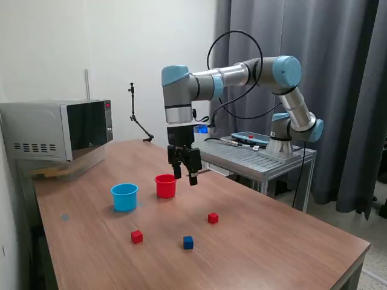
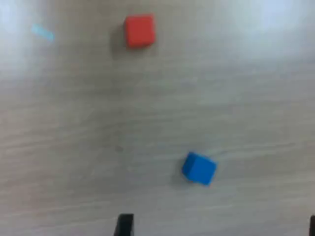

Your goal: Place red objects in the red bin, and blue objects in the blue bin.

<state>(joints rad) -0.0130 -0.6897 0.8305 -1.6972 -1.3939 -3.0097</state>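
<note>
Our gripper (image 1: 186, 171) hangs open, holding nothing | blue cube (image 1: 188, 242) waits bottom middle | we should go straight down, fingers on both sides, squeeze softly

You have 2 red cubes on the wooden table, one (image 1: 137, 237) nearer the front edge, the other (image 1: 213, 218) toward the exterior view's right; 1 dark-blue cube (image 1: 188, 242) sits between them, near the front. Behind them the red cup (image 1: 165, 186) and light-blue cup (image 1: 124, 197) stand upright, side by side, apart
</note>
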